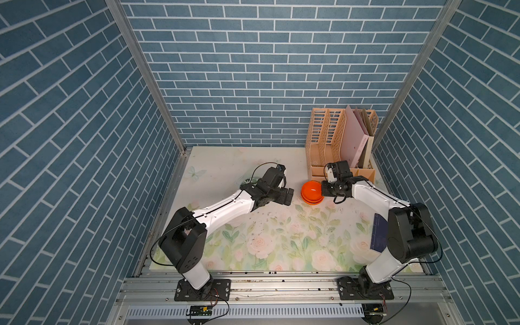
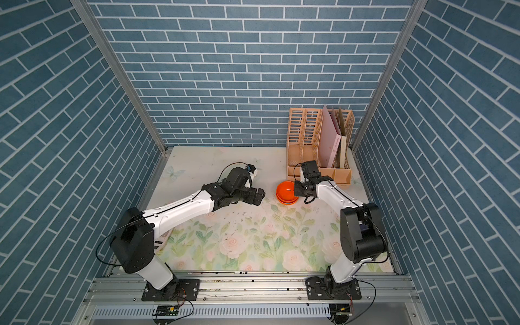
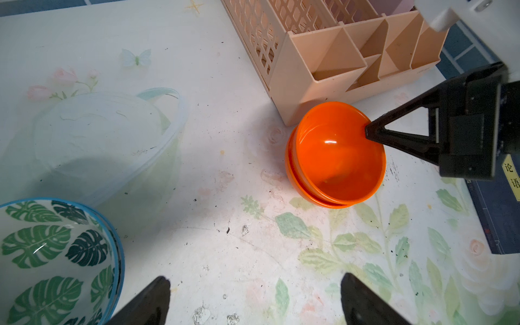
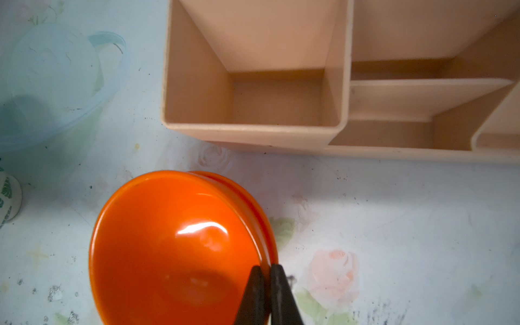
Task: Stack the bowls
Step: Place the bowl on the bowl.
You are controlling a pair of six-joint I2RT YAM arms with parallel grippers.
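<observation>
Right gripper (image 4: 266, 281) pinching the upper orange bowl (image 4: 174, 247); left gripper (image 3: 255, 277) spread and empty.

Two orange bowls sit nested on the floral table (image 1: 253, 242), just in front of one peach organizer (image 1: 318, 146). The upper orange bowl tilts inside the lower orange bowl (image 4: 260, 216), its rim clamped between the right fingers. Left fingers stand wide apart over bare tabletop, between that pair and one leaf-print bowl (image 3: 50, 253), the only one clearly countable. One clear container (image 3: 98, 135) and one dark blue book (image 1: 380, 233) lie nearby.

Upper bowl (image 3: 337, 157) over lower bowl (image 3: 290, 168)
</observation>
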